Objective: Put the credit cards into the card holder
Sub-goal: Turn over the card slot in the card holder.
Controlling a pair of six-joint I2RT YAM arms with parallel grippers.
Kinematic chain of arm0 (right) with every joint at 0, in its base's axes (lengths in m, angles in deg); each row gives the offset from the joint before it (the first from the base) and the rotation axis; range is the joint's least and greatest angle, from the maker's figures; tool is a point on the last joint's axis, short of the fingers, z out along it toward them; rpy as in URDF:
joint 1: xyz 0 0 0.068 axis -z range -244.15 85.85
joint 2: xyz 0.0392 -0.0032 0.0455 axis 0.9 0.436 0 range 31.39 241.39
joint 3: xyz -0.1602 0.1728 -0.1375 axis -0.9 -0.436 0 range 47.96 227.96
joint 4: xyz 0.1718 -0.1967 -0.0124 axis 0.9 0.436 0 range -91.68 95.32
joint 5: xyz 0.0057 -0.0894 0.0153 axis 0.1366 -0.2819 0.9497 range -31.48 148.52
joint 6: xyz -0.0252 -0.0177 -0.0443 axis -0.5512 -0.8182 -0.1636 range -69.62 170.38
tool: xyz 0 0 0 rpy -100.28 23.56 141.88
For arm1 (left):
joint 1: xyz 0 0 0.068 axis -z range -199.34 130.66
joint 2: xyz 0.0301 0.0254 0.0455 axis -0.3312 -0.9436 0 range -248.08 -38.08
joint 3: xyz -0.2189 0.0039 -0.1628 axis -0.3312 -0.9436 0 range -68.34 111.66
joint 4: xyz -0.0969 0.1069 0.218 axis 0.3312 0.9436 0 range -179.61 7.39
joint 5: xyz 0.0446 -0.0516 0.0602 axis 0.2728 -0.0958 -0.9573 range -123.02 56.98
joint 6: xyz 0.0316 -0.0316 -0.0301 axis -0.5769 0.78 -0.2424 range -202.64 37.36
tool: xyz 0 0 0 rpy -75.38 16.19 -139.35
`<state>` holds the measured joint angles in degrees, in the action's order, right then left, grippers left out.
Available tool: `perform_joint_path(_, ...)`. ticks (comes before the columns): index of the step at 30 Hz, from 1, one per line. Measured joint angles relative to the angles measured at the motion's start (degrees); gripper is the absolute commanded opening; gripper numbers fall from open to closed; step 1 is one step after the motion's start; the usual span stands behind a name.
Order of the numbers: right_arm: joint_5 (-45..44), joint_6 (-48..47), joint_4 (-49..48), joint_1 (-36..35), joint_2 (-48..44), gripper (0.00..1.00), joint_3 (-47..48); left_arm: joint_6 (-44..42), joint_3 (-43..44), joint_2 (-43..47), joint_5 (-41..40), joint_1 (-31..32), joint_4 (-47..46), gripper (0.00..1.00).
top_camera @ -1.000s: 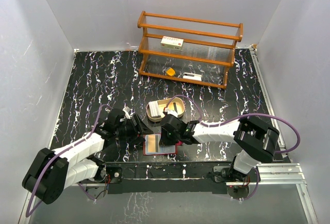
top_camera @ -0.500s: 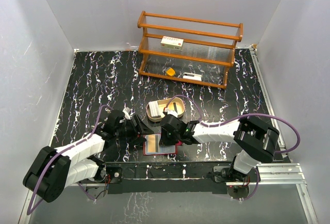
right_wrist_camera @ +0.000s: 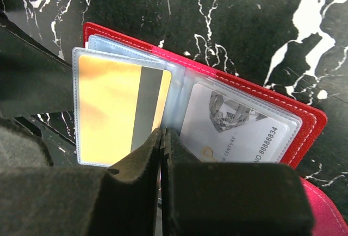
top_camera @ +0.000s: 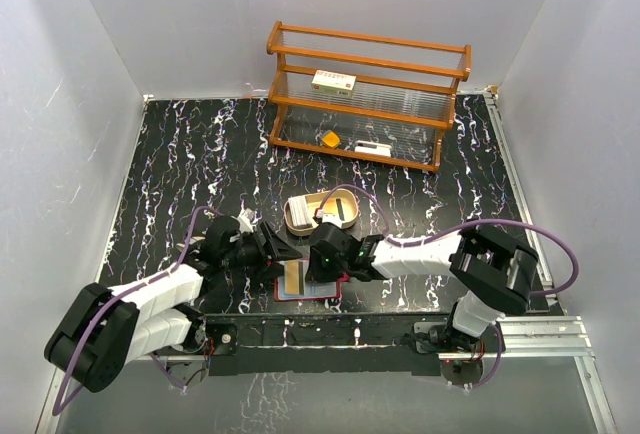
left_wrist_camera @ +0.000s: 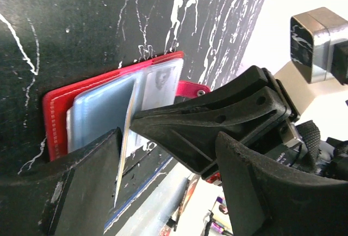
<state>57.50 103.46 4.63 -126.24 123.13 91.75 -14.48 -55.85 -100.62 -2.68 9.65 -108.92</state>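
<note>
Credit cards [right_wrist_camera: 117, 92] fill two clear pockets of the card holder [right_wrist_camera: 307, 120], open at the table's [top_camera: 180, 154] near edge: one yellow, one pale printed card [right_wrist_camera: 234, 124]; the wooden tray's [top_camera: 296, 206] contents are unclear; right gripper [right_wrist_camera: 162, 138], jaws shut, presses the fold; left gripper [top_camera: 278, 251] reaches low alongside, jaws wide, clamping nothing

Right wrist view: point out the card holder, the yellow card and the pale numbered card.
card holder [right_wrist_camera: 312, 130], right wrist view, red cover at its right end.
yellow card [right_wrist_camera: 106, 108], right wrist view, gold face inside the left pocket.
pale numbered card [right_wrist_camera: 234, 127], right wrist view, face in the right pocket.
</note>
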Motion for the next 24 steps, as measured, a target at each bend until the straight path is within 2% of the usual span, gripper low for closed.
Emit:
perform_joint_path(5,0.11,-0.11,-1.92,-0.52,0.5,0.0,-0.09,2.97,-0.61,-0.02,0.98,0.57,-3.87,0.68)
perform_joint_path(11,0.04,-0.57,-4.02,-0.81,0.57,0.02,-0.74,6.82,-0.63,0.07,0.44,4.28,-7.85,0.68)
perform_joint_path(24,-2.25,-0.61,-6.32,-0.96,-2.97,0.1,-4.48,8.52,-0.63,-0.15,-3.1,7.56,-8.92,0.68)
